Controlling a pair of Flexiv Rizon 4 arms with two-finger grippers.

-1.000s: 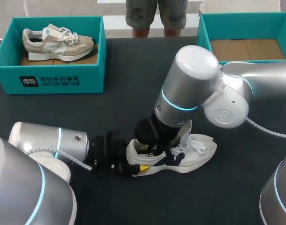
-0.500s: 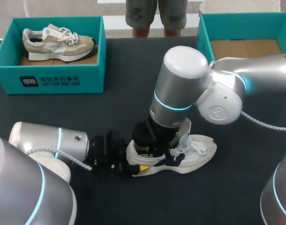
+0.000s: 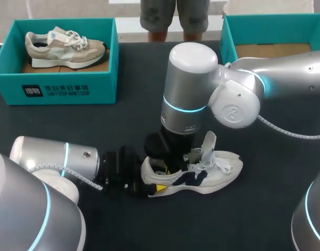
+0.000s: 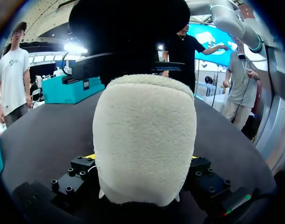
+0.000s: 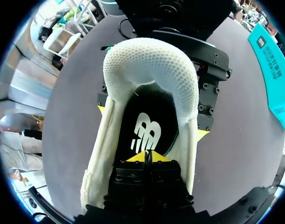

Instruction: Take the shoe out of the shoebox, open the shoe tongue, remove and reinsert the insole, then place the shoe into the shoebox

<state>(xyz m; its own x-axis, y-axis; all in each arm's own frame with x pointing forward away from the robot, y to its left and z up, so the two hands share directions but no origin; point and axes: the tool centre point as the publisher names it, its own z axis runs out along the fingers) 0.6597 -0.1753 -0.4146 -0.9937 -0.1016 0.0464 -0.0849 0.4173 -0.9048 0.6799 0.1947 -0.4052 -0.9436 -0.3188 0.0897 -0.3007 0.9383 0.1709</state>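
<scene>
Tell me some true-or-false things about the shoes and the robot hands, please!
1. The white shoe lies on the table, not in a box. True.
2. The left gripper holds the white shoe by its toe. False: it grips the heel.
3. Both boxes are empty. False: the left box holds a beige shoe; only the right box has no shoe.
4. The right gripper is down inside the white shoe. True.
5. The insole lies out on the table. False: it is inside the white shoe, under the right gripper.
</scene>
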